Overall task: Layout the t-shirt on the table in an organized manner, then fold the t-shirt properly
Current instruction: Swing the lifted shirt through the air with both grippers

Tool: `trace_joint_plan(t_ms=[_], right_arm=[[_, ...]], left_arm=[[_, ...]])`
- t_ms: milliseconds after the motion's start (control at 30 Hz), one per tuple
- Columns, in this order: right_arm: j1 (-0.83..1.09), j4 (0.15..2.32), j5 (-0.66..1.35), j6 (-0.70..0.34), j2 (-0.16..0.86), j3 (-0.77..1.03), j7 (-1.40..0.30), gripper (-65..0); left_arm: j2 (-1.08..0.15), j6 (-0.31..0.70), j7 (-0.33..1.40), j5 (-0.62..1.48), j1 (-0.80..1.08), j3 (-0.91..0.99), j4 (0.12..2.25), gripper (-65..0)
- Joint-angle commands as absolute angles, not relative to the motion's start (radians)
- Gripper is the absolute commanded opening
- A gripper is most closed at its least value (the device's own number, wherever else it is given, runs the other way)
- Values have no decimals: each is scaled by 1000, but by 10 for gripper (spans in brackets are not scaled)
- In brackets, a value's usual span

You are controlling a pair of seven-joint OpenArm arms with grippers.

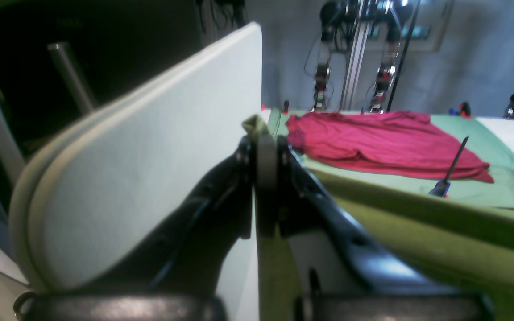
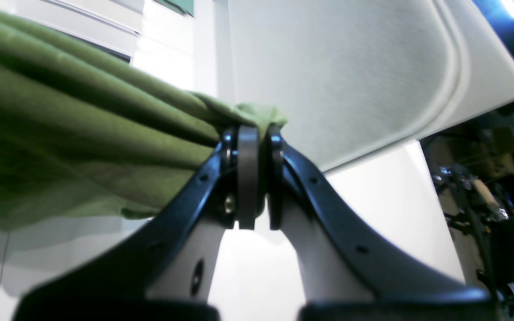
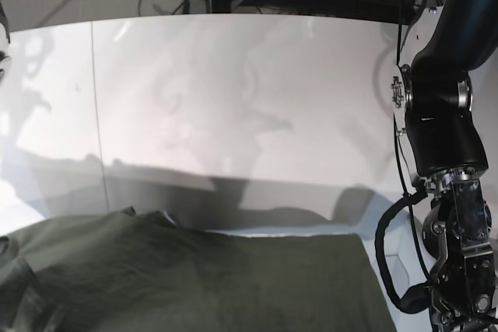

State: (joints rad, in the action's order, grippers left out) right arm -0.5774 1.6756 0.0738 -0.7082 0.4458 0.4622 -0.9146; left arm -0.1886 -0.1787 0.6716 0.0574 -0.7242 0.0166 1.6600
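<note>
Both grippers, left gripper (image 1: 266, 133) and right gripper (image 2: 253, 133), pinch the t-shirt (image 3: 210, 285) stretched above the table (image 3: 233, 99)'s near edge; we judge layout underway, lowering flat next.

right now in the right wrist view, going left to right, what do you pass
the t-shirt hanging in folds → the right gripper, shut on a bunched corner of the t-shirt → the white panel with a rounded corner → dark, blurred equipment at the far right
</note>
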Motion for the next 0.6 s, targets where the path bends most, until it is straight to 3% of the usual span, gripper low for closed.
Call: trace_joint_plan(t_ms=[0,233,567], right_arm=[[-605,1673,58,-698,484,452,-891,-650],[-613,1609,58,-698,510,386,-753,-650],[-631,1610,58,-670,506,357,-751,-650]], left_arm=[[-199,-188,638,42,-762,28,1666,-650],[-199,-188,636,42,-783,28,1662,-650],[-199,-188,636,44,-733,28,1673,-650]])
